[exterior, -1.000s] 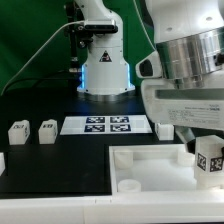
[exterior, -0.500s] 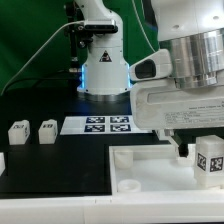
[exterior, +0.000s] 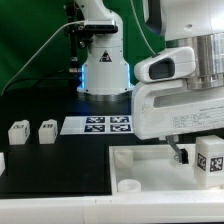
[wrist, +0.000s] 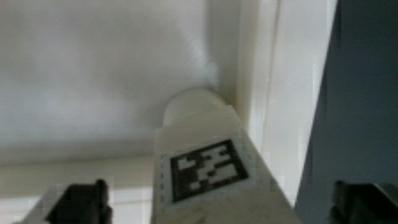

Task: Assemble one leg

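Note:
A leg (exterior: pixel 210 160), a small white block with a black-and-white tag, stands at the exterior view's right on the large white tray-like piece (exterior: pixel 150 172). In the wrist view this leg (wrist: pixel 210 160) lies between my two dark fingertips (wrist: pixel 80 203), which stand wide apart and do not touch it. My gripper (wrist: pixel 222 205) is open. In the exterior view the hand (exterior: pixel 185 110) hangs just above and beside the leg, with one finger (exterior: pixel 178 152) showing and the other hidden. Two more tagged legs (exterior: pixel 18 133) (exterior: pixel 47 132) stand at the left.
The marker board (exterior: pixel 97 125) lies at the table's middle back. The arm's base (exterior: pixel 103 70) stands behind it. A white part (exterior: pixel 2 160) shows at the left edge. The tray-like piece has a round socket (exterior: pixel 130 185) near its front corner.
The hand has not moved across, but the wrist has turned. The leg by the gripper has stayed in place.

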Tool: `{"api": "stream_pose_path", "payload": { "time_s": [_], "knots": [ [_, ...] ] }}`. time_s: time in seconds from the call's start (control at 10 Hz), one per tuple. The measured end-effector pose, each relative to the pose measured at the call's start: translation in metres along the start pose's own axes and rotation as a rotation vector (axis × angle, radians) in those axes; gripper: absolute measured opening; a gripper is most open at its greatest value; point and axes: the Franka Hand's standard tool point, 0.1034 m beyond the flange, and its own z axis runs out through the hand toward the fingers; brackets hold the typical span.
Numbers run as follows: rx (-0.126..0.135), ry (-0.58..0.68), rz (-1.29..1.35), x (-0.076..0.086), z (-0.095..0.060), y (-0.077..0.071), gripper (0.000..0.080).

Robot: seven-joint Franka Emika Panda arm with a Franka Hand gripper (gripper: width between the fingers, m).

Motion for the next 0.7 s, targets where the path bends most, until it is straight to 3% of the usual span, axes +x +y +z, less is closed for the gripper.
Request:
{"api": "stream_pose_path", "payload": {
  "time_s": [0.1, 0.2, 0.3, 0.6, 0.7],
  "knots": [
    [0.006, 0.000, 0.085, -0.0002, 0.0001, -0.0011, 0.0385],
    [0.012, -0.002, 0.203, -0.0005, 0.0002, -0.0026, 0.0385],
    [0.011, -0.003, 0.295, -0.0006, 0.0006, 0.0000, 0.0295],
    [0.021, -0.005, 0.548, -0.0003, 0.0005, 0.0008, 0.0295],
    [0.036, -0.005, 0.746, 0.0009, 0.0006, 0.0016, 0.0295]
  ]
}}
